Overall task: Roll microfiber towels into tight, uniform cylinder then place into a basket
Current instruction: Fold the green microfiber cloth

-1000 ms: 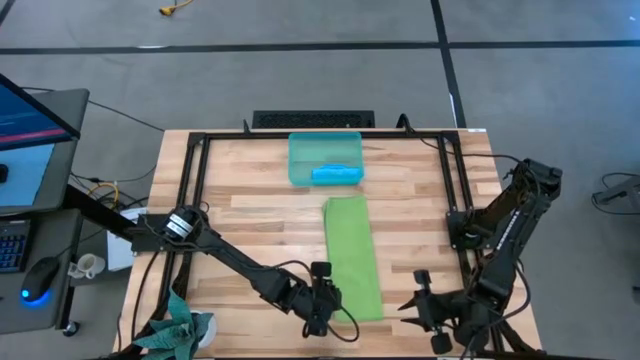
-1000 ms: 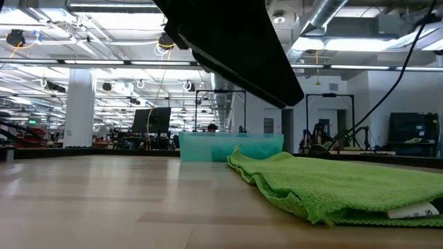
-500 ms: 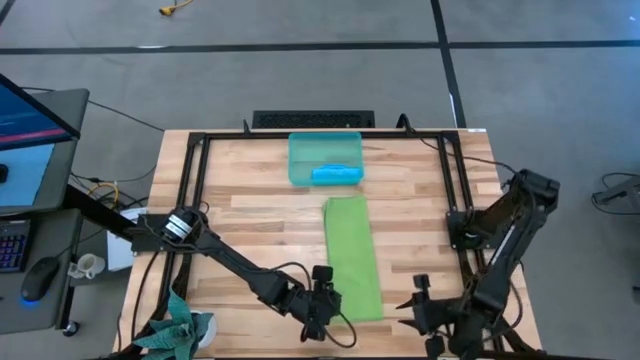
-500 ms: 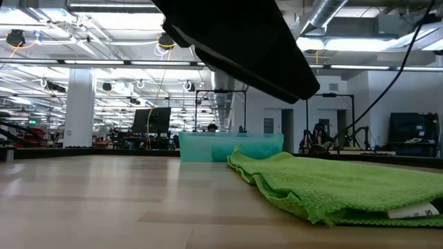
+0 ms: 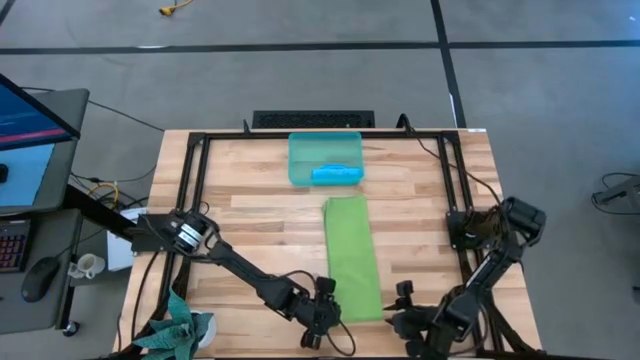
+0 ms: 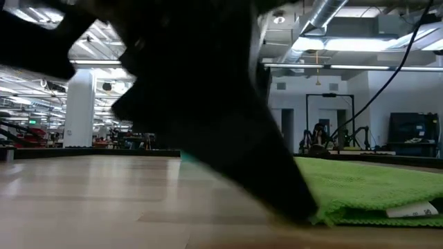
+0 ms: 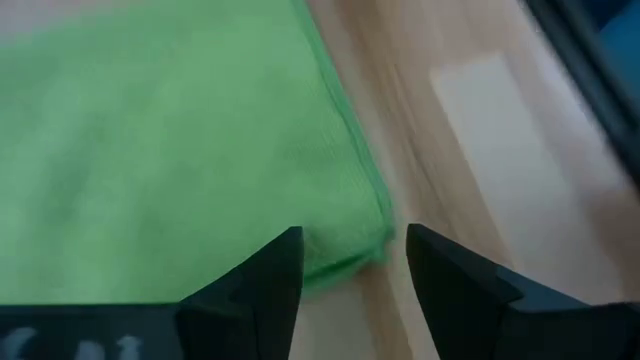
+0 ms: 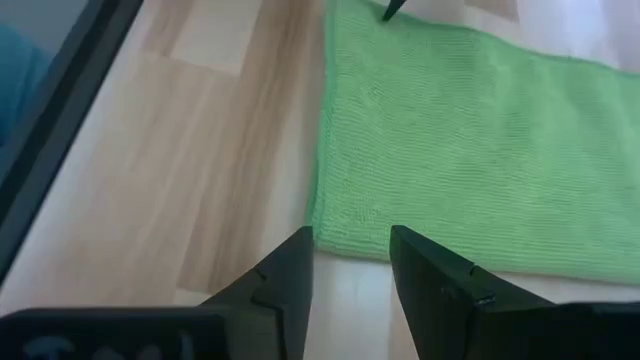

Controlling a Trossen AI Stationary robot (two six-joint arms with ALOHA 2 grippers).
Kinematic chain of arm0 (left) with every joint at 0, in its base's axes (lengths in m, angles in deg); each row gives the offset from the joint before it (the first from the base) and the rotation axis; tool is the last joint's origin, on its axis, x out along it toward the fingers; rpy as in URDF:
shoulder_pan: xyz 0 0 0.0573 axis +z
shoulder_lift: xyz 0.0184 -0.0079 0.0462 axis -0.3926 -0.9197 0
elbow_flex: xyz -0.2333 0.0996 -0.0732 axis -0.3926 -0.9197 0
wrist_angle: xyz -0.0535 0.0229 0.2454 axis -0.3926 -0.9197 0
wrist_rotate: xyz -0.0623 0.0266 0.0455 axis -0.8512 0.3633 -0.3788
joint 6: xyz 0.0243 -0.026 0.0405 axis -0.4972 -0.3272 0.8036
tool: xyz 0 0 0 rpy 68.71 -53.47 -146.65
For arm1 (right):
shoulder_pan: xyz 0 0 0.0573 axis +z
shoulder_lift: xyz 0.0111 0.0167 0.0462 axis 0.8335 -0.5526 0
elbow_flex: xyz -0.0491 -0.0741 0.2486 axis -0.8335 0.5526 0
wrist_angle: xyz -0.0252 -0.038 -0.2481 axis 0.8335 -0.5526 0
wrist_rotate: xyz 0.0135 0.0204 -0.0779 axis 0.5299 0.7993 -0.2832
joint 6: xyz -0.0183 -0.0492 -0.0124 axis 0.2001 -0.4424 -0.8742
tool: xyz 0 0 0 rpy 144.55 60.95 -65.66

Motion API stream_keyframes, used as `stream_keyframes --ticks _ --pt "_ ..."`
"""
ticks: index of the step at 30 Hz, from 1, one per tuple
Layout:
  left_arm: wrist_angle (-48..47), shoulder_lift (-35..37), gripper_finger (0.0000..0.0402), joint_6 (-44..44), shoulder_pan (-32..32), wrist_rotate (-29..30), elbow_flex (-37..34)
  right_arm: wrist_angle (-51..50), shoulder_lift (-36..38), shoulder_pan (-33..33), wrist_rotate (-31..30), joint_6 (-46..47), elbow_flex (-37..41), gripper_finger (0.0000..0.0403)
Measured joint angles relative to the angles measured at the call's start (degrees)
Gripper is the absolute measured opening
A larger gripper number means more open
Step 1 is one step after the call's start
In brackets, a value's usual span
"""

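Green towel (image 5: 353,258) lies flat, centre-bottom of the high view, below the basket (image 5: 325,158) holding the blue towel (image 5: 336,174). Left gripper (image 7: 347,262) and right gripper (image 8: 350,262) both spread open at its near corners.

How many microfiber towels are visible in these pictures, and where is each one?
2. The lime green towel lies folded into a long strip on the table, near both grippers. The sky blue towel lies rolled inside the teal basket. No others are visible.
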Motion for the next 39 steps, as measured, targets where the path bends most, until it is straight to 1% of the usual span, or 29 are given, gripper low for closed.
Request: stream_keyframes --ticks 3,5,9,13,21,27,32,36,39 --pt "0.44 -1.3 0.0173 -0.31 -0.25 -1.32 1.12 0.94 0.11 -0.93 2.38 -0.03 0.0 0.0156" --pt "0.42 -1.33 0.0173 -0.31 -0.42 -1.27 1.62 1.4 0.11 -1.44 2.59 -0.18 0.0 0.0155" --pt "0.4 -1.4 0.0173 -0.31 -0.57 -0.46 1.68 3.54 -0.4 -1.76 2.57 -4.32 -0.02 0.0154" --pt "0.29 -1.4 0.0173 -1.56 -0.57 -0.89 1.68 4.02 -0.88 -2.24 3.07 -8.28 -0.01 0.0154" --pt "0.36 -1.66 0.0173 -1.42 -0.02 -0.87 1.3 5.45 -0.87 -4.57 8.74 -12.03 -0.02 0.0154" --pt "1.06 -2.86 0.0173 -0.97 1.33 -3.17 1.38 5.48 -0.87 -5.94 11.6 -13.11 -0.02 0.0154" --pt "0.87 -3.01 0.0173 -1.49 1.76 -3.36 1.4 4.58 -1.19 -6.87 12.74 -13.54 -0.02 0.0154" --pt "0.88 -3.12 0.0173 -2.63 1.77 -2.2 1.39 4.36 -2.33 -7.58 15.22 -13.17 -0.08 0.0154" --pt "0.83 -3.16 0.0167 -3.63 1.77 -1.51 1.38 4.24 -2.49 -7.87 15.59 -13.0 -0.17 0.0154"
